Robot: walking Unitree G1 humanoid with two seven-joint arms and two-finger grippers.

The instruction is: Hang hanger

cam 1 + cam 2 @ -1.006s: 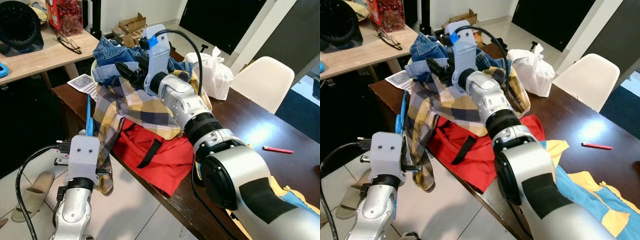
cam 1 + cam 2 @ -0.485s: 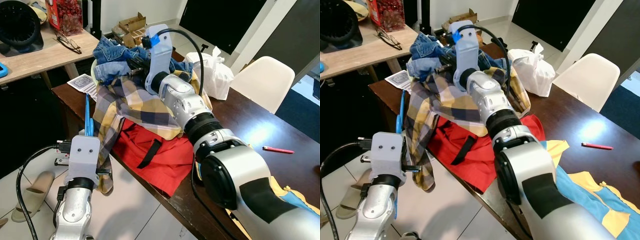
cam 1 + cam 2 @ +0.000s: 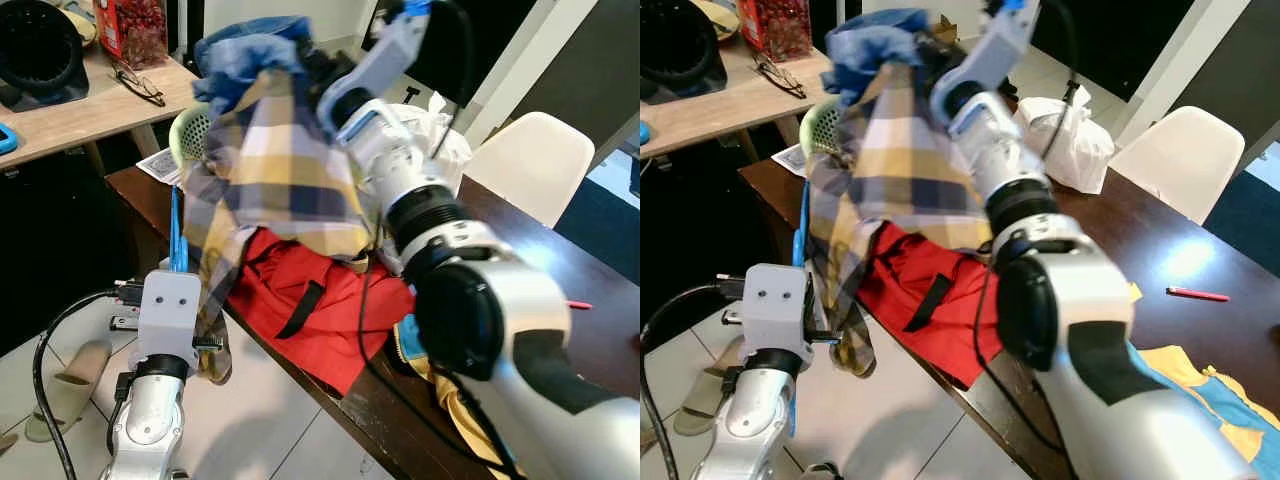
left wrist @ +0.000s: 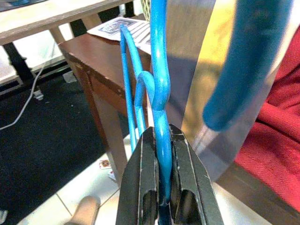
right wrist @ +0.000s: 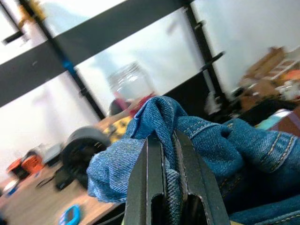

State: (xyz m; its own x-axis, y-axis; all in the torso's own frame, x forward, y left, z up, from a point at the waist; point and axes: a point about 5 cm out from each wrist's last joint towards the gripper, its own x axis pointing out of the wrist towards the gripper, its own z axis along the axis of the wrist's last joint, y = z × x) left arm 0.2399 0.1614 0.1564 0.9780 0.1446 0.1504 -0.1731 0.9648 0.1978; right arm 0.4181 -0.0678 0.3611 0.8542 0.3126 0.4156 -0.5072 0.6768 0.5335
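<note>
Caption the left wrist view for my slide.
Left gripper shut on the blue hanger, beside the plaid shirt.

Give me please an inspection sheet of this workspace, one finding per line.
Surface: dark wooden table, clothes piled on it.
Job's things: blue hanger upright beside the table edge.
Clutter: red garment, white plastic bag, red pen.
Hands: left hand shut on the hanger; right hand raised, pinching denim garment, plaid shirt hanging below.
Cables: black cable at left arm.
Surroundings: white chair, light desk.
</note>
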